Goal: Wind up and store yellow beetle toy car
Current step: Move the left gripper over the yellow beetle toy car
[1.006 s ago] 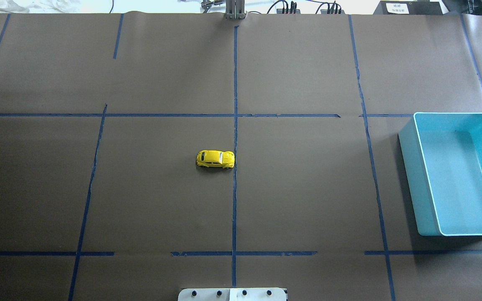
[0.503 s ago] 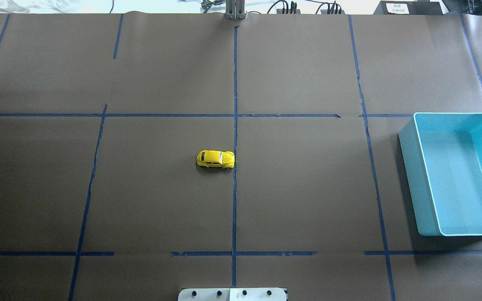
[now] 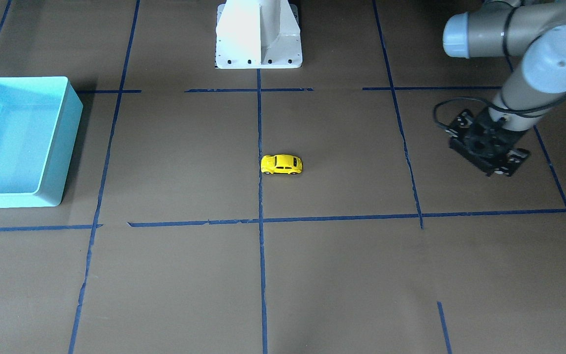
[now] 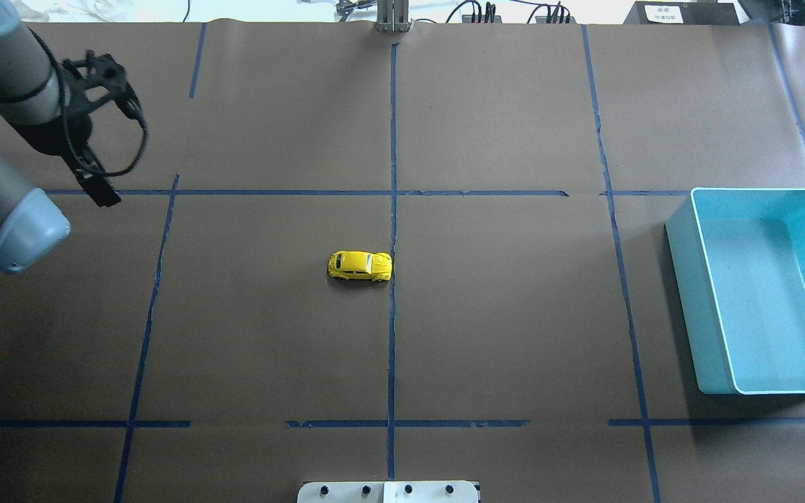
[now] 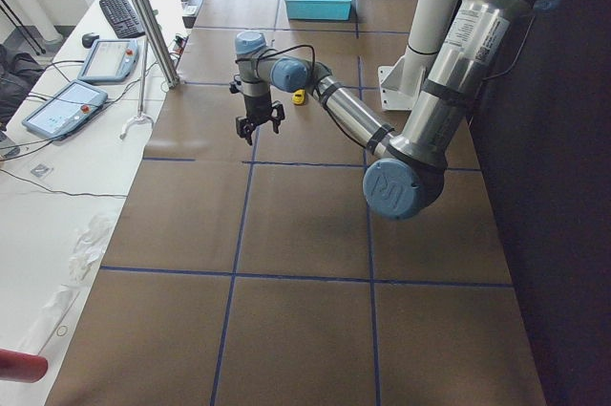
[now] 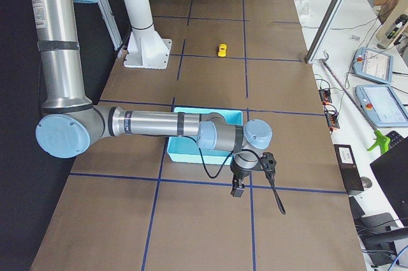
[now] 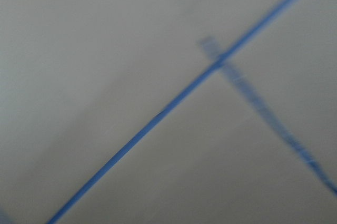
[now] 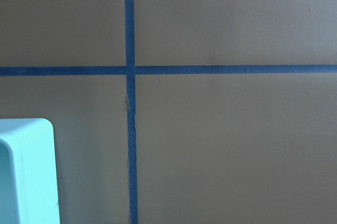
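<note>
Right tool (image 6: 237, 189) shows only side-on — grip unreadable; left wrist view blurred.

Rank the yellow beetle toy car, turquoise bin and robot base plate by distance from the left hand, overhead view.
From the left hand, at the far left of the overhead view:
1. yellow beetle toy car, table centre.
2. robot base plate, bottom middle edge.
3. turquoise bin, far right edge.
</note>
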Controlling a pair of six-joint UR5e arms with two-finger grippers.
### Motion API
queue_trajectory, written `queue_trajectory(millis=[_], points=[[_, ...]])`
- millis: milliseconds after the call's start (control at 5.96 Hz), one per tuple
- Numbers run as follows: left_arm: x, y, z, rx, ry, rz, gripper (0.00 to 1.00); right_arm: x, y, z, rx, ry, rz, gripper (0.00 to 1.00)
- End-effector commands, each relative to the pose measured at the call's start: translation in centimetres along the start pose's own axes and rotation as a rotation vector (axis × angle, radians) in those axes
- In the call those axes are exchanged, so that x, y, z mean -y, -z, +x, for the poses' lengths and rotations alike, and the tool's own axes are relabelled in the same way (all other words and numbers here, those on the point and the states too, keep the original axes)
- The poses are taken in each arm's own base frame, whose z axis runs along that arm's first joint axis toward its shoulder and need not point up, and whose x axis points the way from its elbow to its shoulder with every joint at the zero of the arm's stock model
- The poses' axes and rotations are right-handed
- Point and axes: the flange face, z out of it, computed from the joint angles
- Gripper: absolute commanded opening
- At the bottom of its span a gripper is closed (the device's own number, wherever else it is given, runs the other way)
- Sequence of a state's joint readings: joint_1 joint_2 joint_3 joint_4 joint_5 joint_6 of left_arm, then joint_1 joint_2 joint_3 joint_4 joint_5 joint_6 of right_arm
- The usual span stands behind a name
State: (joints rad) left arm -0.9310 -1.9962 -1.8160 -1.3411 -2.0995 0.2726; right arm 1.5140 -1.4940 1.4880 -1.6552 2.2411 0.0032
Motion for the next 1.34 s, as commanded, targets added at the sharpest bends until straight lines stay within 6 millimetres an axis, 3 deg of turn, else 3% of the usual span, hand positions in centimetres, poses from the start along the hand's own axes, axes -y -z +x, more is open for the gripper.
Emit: queue_trajectory(millis=[0,168,335,503,671,839,1006,1174], points=[[4.9,-3.0,3.5,0.0,-0.297,0.116,1.0,0.0,0.0,0.0,0.0,0.0,0.0,1.0],[7.1,-2.3,6.5,-0.004,-0.374,0.169,1.0,0.0,-0.1,0.1,0.0,-0.001,-0.001,1.0],[8.3,-3.0,8.6,-0.018,-0.475,0.172,1.0,0.0,-0.1,0.1,0.0,-0.002,-0.001,1.0],[10.9,-2.5,10.0,-0.024,-0.505,0.186,1.0,-0.1,-0.1,0.1,0.0,-0.003,-0.003,1.0],[14.9,-3.3,11.8,-0.048,-0.534,0.182,1.0,-0.1,-0.6,0.5,0.0,-0.009,-0.012,1.0],[17.8,-3.5,12.0,-0.057,-0.536,0.175,1.0,-0.2,-0.9,0.7,0.0,-0.014,-0.018,1.0],[19.7,-4.7,15.4,-0.087,-0.556,0.166,1.0,0.0,-0.9,0.7,-0.002,-0.013,-0.017,1.0],[21.4,-5.2,16.2,-0.08,-0.525,0.155,1.0,0.0,-0.9,0.7,-0.003,0.006,0.008,1.0]])
